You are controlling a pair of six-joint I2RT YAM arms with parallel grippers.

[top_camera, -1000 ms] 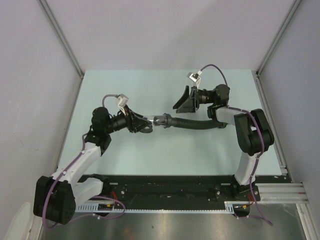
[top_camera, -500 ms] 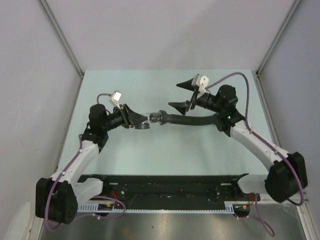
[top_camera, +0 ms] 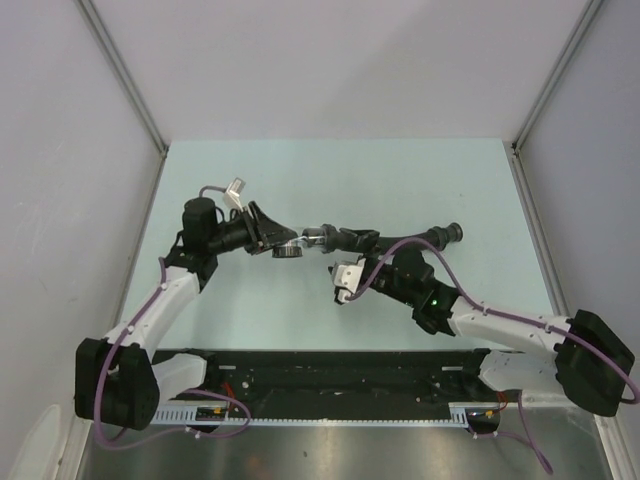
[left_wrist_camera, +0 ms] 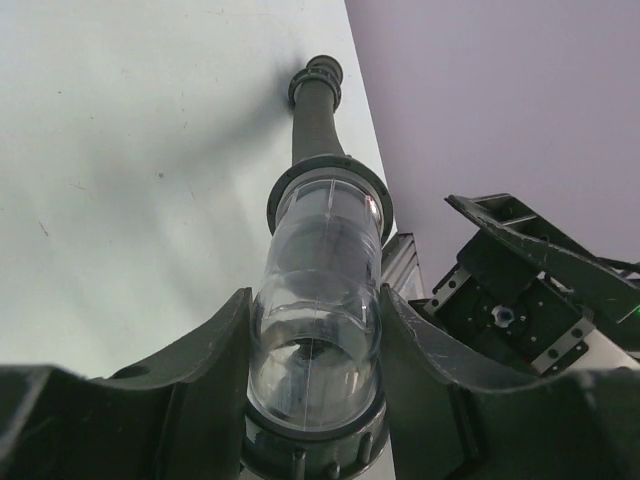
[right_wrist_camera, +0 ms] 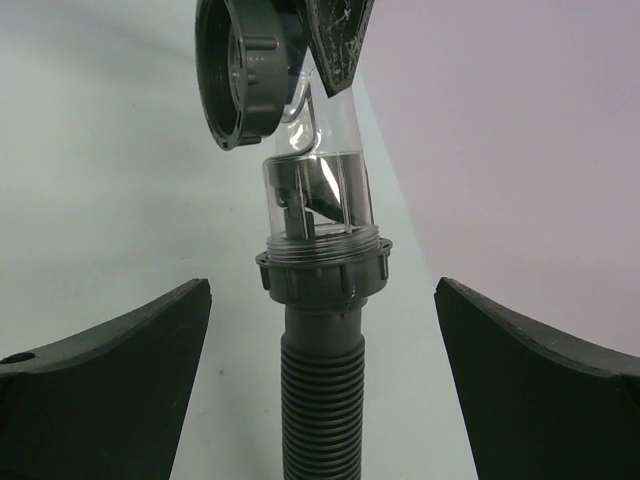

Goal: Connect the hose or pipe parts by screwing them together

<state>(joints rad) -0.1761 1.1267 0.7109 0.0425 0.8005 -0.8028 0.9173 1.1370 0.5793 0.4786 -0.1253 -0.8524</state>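
Observation:
The black ribbed hose (top_camera: 400, 243) lies across the middle of the table, its far flared end (top_camera: 450, 232) at the right. Its left collar (right_wrist_camera: 322, 270) sits around a clear pipe fitting (right_wrist_camera: 315, 190) with a grey threaded nut (right_wrist_camera: 240, 70). My left gripper (top_camera: 283, 241) is shut on the clear fitting (left_wrist_camera: 315, 350), fingers pressed against both sides. The hose (left_wrist_camera: 316, 115) runs away from it in the left wrist view. My right gripper (top_camera: 362, 252) stands open just behind the collar. Its fingers (right_wrist_camera: 120, 370) straddle the hose (right_wrist_camera: 322, 400) without touching it.
The pale green table (top_camera: 300, 180) is bounded by grey walls with aluminium posts left and right. A black rail (top_camera: 340, 365) runs along the near edge. Purple cables loop over the right arm (top_camera: 500, 325) and beside the left arm (top_camera: 160, 300).
The right arm swung from the far side of the hose to the near side and lower. Its jaws opened wide. The hose's right end shifted. The left gripper kept its hold.

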